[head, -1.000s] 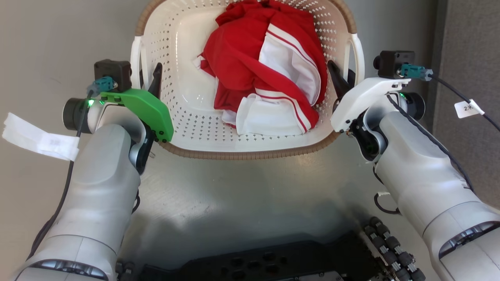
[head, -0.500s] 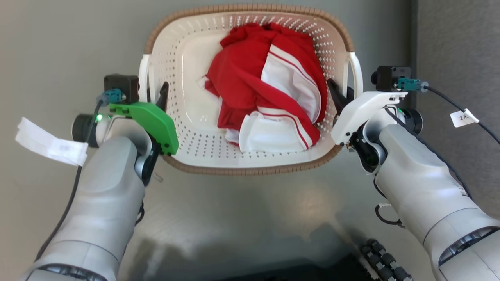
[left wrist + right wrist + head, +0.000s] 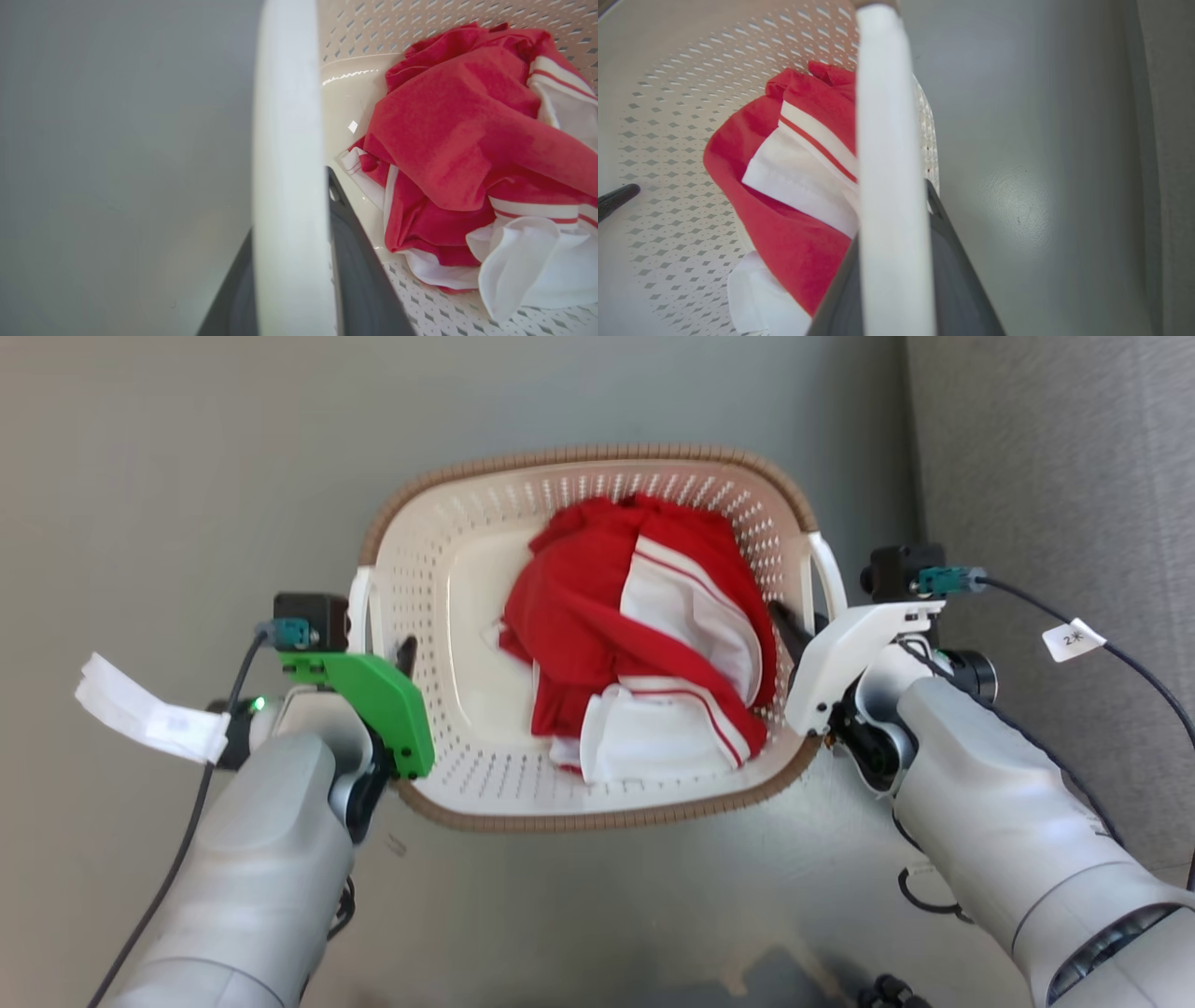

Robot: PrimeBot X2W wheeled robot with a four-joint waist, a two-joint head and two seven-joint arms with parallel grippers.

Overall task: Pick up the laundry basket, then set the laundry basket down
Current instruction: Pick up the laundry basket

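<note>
The laundry basket (image 3: pixel 439 588), cream and perforated with a brown rim, hangs between my two arms over the grey floor. A red and white garment (image 3: pixel 644 644) lies bunched inside it. My left gripper (image 3: pixel 387 649) is shut on the basket's white left handle (image 3: pixel 287 163), with a dark finger (image 3: pixel 359 270) on each side of the bar. On the opposite side, my right gripper (image 3: pixel 805 621) is shut on the right handle (image 3: pixel 887 140), one finger (image 3: pixel 957 261) lying outside it. The garment (image 3: pixel 784 186) shows past that handle.
A grey fabric-covered piece of furniture stands along the right, close to my right arm. Smooth grey floor (image 3: pixel 187 476) surrounds the basket on the other sides. A bit of my base (image 3: pixel 887 994) shows at the bottom edge.
The head camera has moved: the basket and both arms now sit lower and smaller in the picture, and my base has nearly left it. Both grippers keep their hold on the handles.
</note>
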